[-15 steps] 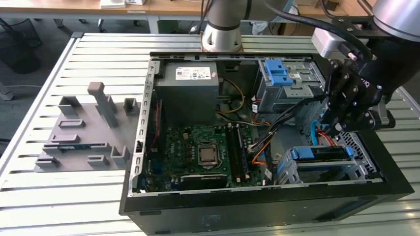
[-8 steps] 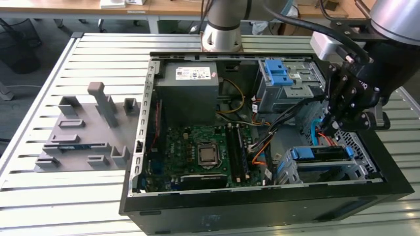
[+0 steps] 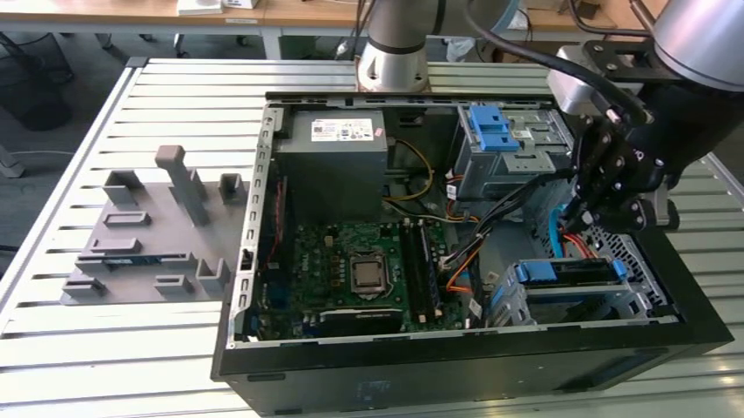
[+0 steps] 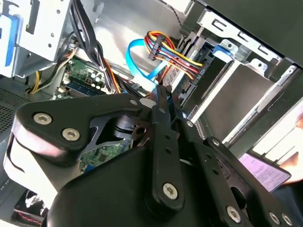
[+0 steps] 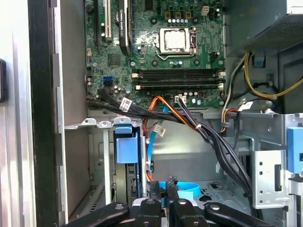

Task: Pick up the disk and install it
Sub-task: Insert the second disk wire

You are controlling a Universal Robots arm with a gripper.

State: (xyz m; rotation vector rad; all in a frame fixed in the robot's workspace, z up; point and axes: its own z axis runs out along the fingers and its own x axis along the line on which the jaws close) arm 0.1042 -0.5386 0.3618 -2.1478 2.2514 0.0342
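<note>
The disk (image 3: 566, 273) sits in its blue carrier inside the lower drive cage at the case's front corner, on the exterior view's right. In the first wrist view the carrier's blue tab (image 5: 125, 146) faces me, slotted upright in the cage. The second wrist view has the carrier's blue edge (image 4: 222, 49) beside a multicoloured power plug (image 4: 182, 61). My gripper (image 3: 600, 212) hangs just above and behind the cage, its black fingers (image 5: 152, 206) pressed together. A blue data cable (image 5: 182, 187) with a black plug lies at the tips; whether it is gripped I cannot tell.
The open computer case (image 3: 465, 366) lies on a slatted metal table (image 3: 174, 348). Inside are the motherboard (image 3: 361, 270), a grey power supply (image 3: 337, 148) and an upper drive bay with a blue latch (image 3: 497, 129). A grey fixture (image 3: 152, 235) stands at the exterior view's left.
</note>
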